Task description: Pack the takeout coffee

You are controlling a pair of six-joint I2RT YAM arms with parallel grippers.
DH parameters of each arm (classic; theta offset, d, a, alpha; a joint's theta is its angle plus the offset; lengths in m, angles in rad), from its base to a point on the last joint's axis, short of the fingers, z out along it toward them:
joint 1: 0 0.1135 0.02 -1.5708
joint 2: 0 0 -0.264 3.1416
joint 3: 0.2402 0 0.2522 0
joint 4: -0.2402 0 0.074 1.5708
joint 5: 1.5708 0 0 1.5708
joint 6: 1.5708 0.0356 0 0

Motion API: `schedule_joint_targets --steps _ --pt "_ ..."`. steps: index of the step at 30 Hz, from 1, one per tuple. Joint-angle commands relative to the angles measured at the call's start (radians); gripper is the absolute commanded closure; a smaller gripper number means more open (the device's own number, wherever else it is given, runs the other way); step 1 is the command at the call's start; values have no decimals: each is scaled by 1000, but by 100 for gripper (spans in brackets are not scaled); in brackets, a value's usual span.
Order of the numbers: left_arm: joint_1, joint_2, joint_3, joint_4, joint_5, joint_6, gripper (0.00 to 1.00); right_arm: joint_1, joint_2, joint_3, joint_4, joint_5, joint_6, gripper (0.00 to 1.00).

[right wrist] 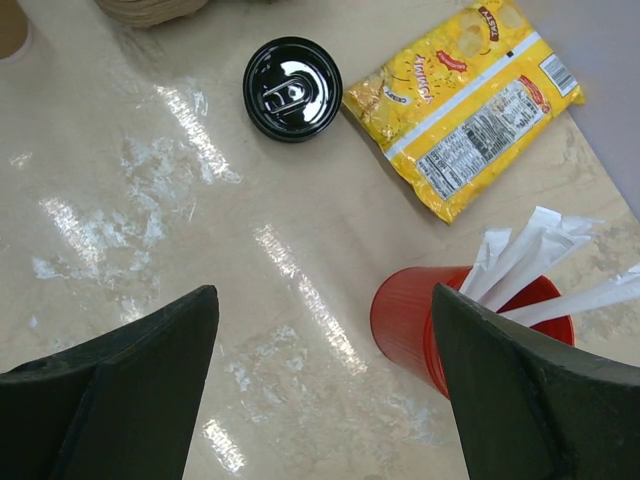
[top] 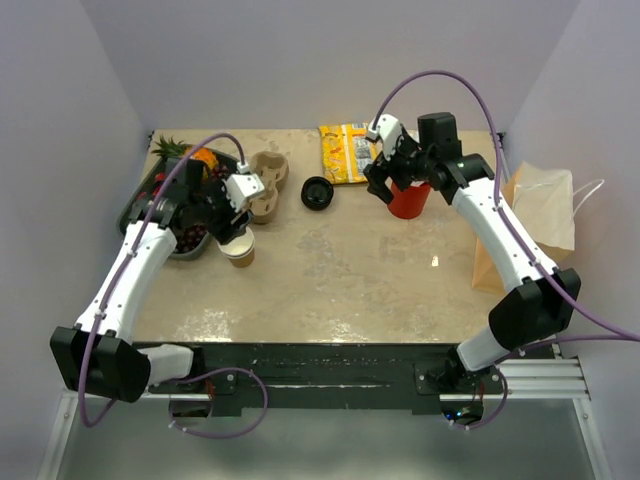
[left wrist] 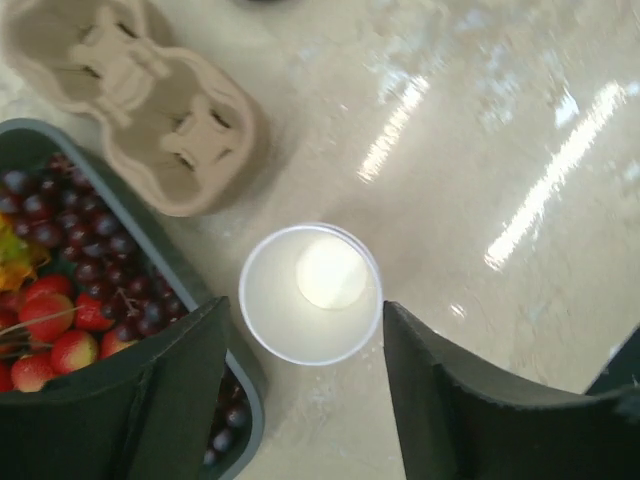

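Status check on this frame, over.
Left claw open above lidless paper cup. Right claw open beside red cup. Black lid loose mid-table. Fruit tray close beside cup.

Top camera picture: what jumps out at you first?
The bright red cup stuffed with white paper wrappers, back right beside the right claw, pops first, next to a yellow snack bag. On the left, a tray of cherries and strawberries sits by the lidless paper cup below the open fingers of the left claw.
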Motion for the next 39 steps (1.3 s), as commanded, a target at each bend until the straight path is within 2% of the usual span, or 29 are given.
schedule_joint_targets --steps 1,5,7,17,29,39 --pt "-36 -2 -29 -166 -6 178 40 0 -27 -16 13 -28 10 11" --pt "-39 53 -32 -297 26 246 43 0 -55 -54 10 -14 4 11" --pt "-42 67 -45 -305 19 240 45 0 -73 -77 12 -9 1 11" --pt "-40 100 -105 -178 -35 169 52 0 -112 -142 24 -5 16 11" --pt "-42 149 -79 -119 -41 134 59 -1 -96 -143 26 0 12 10" --pt "-42 194 -58 -107 -32 131 72 -1 -90 -159 21 20 7 10"
